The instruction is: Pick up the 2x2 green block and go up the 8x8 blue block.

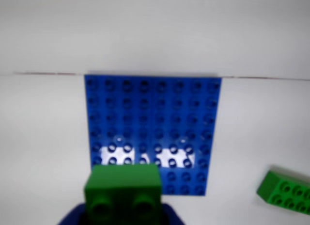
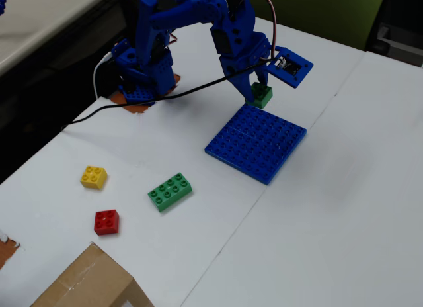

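In the wrist view the 2x2 green block (image 1: 123, 186) sits at the bottom centre, studs facing the camera, held between the dark blue fingers of my gripper (image 1: 123, 216). Beyond it lies the 8x8 blue block (image 1: 152, 113), flat on the white table. In the fixed view my gripper (image 2: 260, 87) is shut on the 2x2 green block (image 2: 262, 94), which hangs just above the far corner of the 8x8 blue block (image 2: 258, 143). I cannot tell whether the block touches the plate.
A longer green brick (image 2: 170, 191) lies left of the plate, also at the right edge of the wrist view (image 1: 286, 191). A yellow brick (image 2: 94, 176) and a red brick (image 2: 106, 221) lie further left. A cardboard box (image 2: 89, 280) stands at the bottom edge. A black cable (image 2: 165, 98) crosses the table.
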